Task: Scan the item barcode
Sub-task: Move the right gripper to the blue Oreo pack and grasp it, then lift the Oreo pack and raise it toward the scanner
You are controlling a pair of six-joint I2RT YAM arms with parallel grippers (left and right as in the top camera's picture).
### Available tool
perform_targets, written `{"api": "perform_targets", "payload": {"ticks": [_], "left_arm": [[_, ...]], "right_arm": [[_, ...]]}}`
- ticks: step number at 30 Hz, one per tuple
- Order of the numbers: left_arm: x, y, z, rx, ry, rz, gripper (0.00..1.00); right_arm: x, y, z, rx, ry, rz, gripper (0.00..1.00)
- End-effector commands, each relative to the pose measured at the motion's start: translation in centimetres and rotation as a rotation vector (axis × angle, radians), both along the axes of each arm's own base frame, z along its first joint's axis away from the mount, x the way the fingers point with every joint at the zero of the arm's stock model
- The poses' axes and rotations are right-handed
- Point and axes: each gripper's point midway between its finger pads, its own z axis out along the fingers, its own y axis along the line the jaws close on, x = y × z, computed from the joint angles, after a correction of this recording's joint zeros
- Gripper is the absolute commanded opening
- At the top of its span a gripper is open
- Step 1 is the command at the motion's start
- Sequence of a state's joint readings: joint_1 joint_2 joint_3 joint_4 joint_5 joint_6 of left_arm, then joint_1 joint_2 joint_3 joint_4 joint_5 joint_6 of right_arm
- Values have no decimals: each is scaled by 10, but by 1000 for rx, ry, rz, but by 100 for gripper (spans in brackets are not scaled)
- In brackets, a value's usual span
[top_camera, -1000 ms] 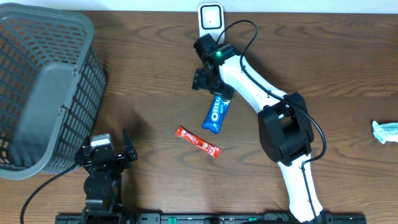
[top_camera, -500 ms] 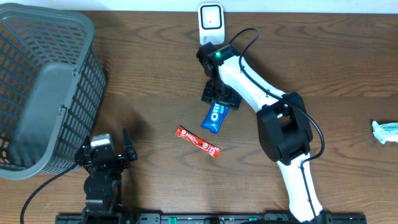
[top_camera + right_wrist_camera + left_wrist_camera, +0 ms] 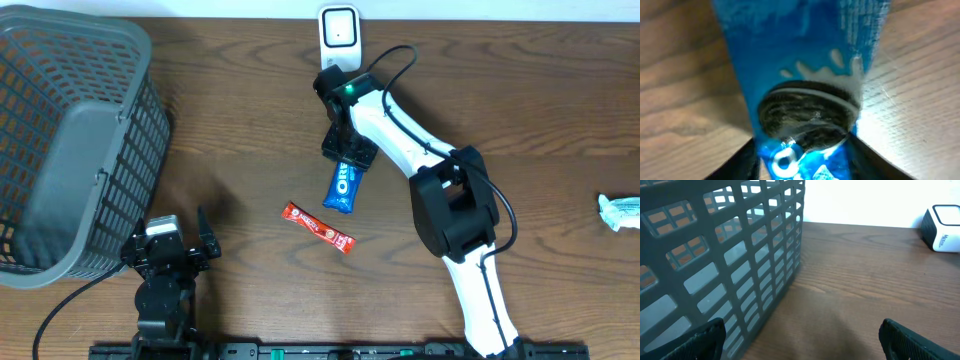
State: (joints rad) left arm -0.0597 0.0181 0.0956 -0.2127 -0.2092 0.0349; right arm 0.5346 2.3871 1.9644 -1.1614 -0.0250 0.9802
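A blue Oreo packet [image 3: 344, 188] lies on the wooden table below the white barcode scanner [image 3: 340, 30]. My right gripper [image 3: 348, 152] is down over the packet's upper end. In the right wrist view the packet [image 3: 805, 75] fills the frame, and the right gripper [image 3: 802, 160] has its dark fingers [image 3: 746, 162] pressed against both sides of it. My left gripper [image 3: 168, 238] rests at the front left. It stands wide open [image 3: 800, 345] over bare wood, with nothing between its fingers.
A large grey basket [image 3: 70, 150] takes up the left side, close beside the left gripper [image 3: 715, 255]. A red snack bar [image 3: 318, 227] lies just front-left of the Oreo packet. A white wrapped item [image 3: 620, 210] sits at the right edge. The scanner [image 3: 942, 222] shows far right in the left wrist view.
The right gripper came down over the Oreo packet's upper end and its fingers closed in against the packet's sides. The left arm stayed still.
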Motion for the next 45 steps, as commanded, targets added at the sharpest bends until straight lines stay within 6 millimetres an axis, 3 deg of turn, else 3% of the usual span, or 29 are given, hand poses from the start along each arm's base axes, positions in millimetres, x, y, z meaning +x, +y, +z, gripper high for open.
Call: {"api": "perform_targets", "payload": {"ticks": [1,7,9,14,17,20,23,26,29,32,45], "left_arm": [[0,2,-14,19,35,6,98],[0,2,-14,19,35,5,98],[0,2,-14,19,35,6,98],[0,2,-14,19,35,5,98],[0,2,-14,19,35,5,98],[0,2,-14,19,35,6,98],[0,2,-14,19,35,5,98],[0,2,-14,19,35,5,98],[0,2,-14,19,35,6,98],[0,2,-14,19,35,5,98],[0,2,-14,19,35,5,98]], "right_arm": [[-32,2,-59,-19,179,-19,38],[-42,-21,-59,-107,226,-2,16],[-47,-29,-57,-136,248,12,1],[-58,-55,-49,-225,314,184,1],[-60,-37,-52,-94,331,321,1],[-63,17,-49,257,313,529,1],[-70,76,-11,738,252,688,1],[-73,110,51,1216,119,794,1],[-68,113,98,1514,-54,813,1],[-62,109,114,1599,-168,829,1],[-56,104,118,1614,-452,1047,1]]}}
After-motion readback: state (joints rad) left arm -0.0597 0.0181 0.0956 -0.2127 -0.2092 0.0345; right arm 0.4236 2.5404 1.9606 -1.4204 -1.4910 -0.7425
